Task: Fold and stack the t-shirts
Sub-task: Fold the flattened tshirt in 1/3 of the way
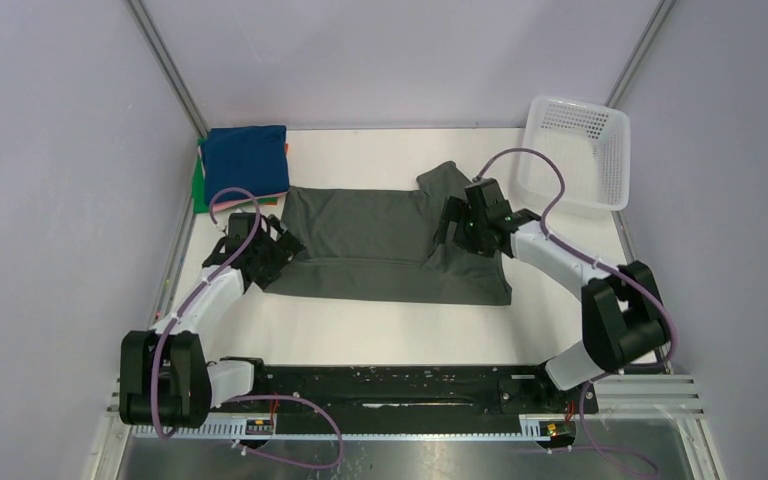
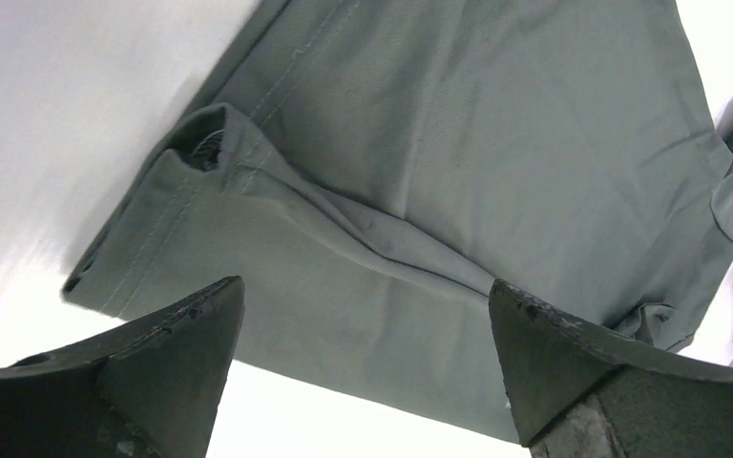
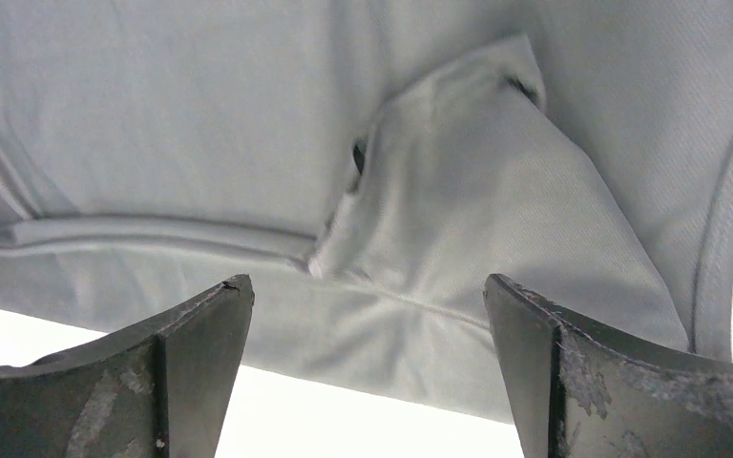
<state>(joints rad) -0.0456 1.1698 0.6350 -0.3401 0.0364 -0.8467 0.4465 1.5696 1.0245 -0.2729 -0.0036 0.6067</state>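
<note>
white surface (image 1: pixel 360 330), dark grey-green t-shirt (image 1: pixel 380 250) lying across the middle with its near side folded over, a sleeve sticking out far-right. left claw (image 1: pixel 272 254) wide open at its left edge, right claw (image 1: pixel 457 223) wide open by the right sleeve; neither grips cloth. folded stack (image 1: pixel 245 160), navy on top, far-left corner; mesh basket (image 1: pixel 575 150) far right.

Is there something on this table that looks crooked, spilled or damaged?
Nothing is spilled or damaged. Only the grey-green t-shirt lies untidy: one sleeve sticks out at its far right corner, and the cloth is wrinkled near the right gripper. The folded stack has edges that do not line up.
</note>
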